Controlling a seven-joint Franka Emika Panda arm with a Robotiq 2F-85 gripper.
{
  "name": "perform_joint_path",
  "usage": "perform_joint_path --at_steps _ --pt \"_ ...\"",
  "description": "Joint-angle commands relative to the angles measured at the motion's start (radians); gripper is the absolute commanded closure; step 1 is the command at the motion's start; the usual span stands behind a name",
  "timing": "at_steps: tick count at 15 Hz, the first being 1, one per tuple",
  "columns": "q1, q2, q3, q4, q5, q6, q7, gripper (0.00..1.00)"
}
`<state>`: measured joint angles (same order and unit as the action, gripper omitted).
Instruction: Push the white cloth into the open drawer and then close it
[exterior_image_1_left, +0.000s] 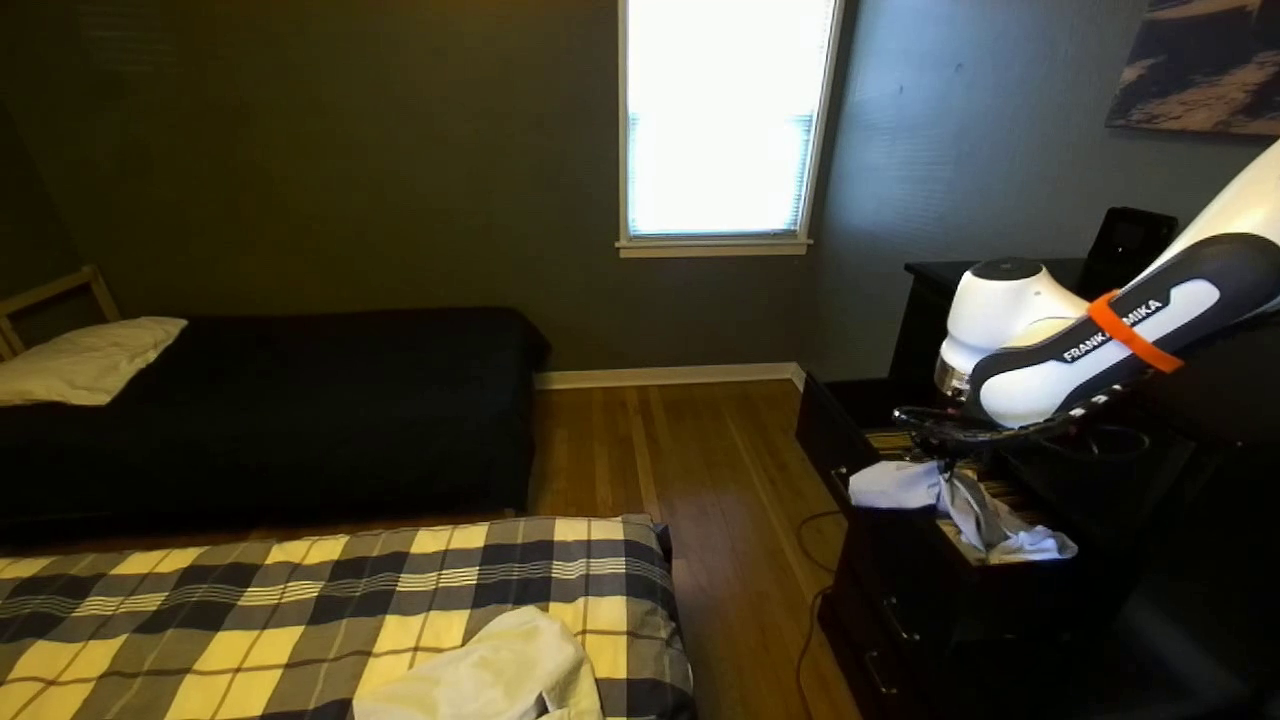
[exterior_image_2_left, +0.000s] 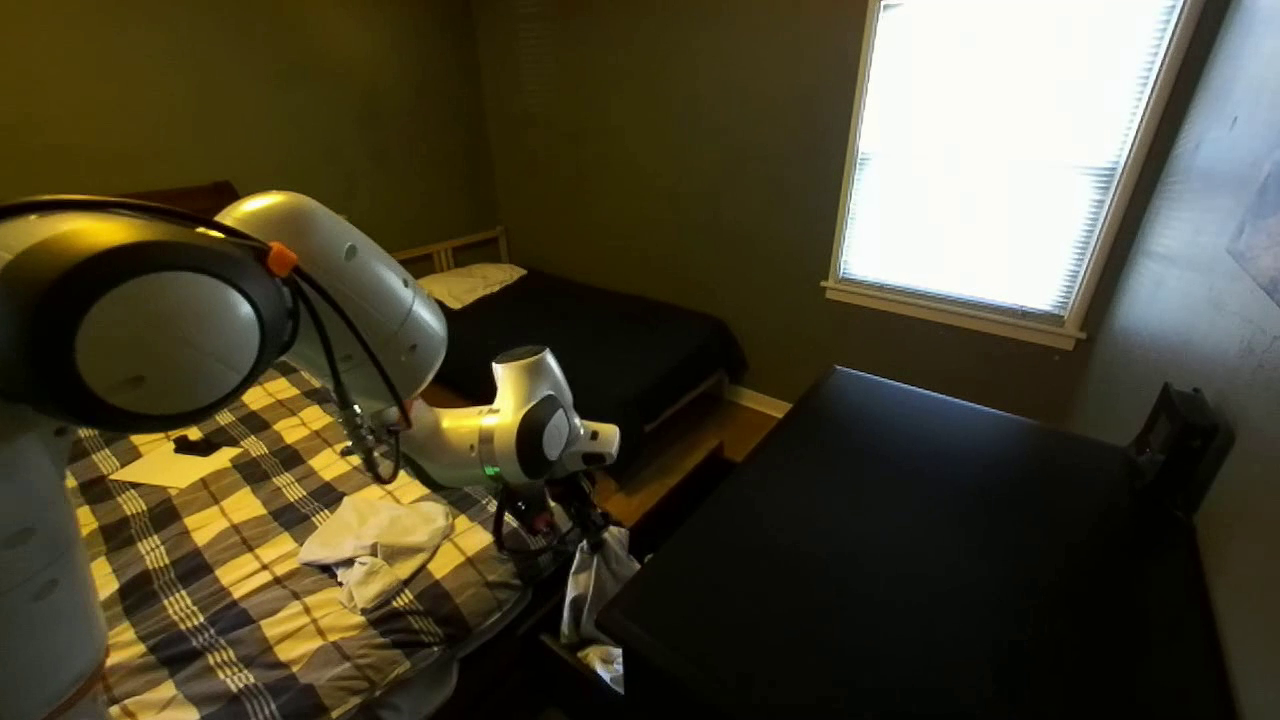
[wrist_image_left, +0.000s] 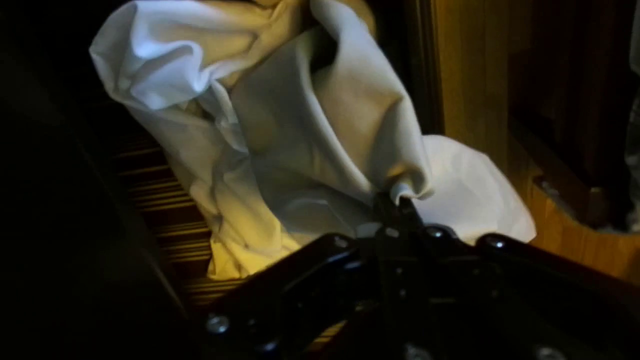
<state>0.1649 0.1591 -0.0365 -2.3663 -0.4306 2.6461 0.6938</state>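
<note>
A pale pillow lies on the black-covered bed.

In an exterior view the dresser shows from beyond its front edge; in an exterior view, its top, from above, toward a far corner. Both face the window and share my arm. My wrist view, closest, looks down past my fingers at the white cloth.

Window blown out in both exterior views; back wall dim, yellowish. Wrist view v. dark, soft, w/ white cloth bluish up top, yellow lwr.
</note>
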Motion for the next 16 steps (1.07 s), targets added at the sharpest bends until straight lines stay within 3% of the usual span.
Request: perform_joint_path --at_steps 1,7,8,9,11,16 --pt "-0.010 -0.071 -0.068 -0.018 -0.158 0.049 0.202 1.00" --pt "-0.013 -0.052 -0.147 0.006 -0.488 -0.031 0.609 1.00" --pt "-0.013 -0.035 -0.148 0.003 -0.494 -0.048 0.631 1.00" --pt "-0.059 -0.017 -0.099 0.004 -0.494 -0.068 0.644 1.00" --pt "-0.062 0.034 -0.085 0.010 -0.495 -0.109 0.669 1.00" --pt "-0.083 0.182 -0.045 0.022 -0.370 -0.084 0.580 1.00"
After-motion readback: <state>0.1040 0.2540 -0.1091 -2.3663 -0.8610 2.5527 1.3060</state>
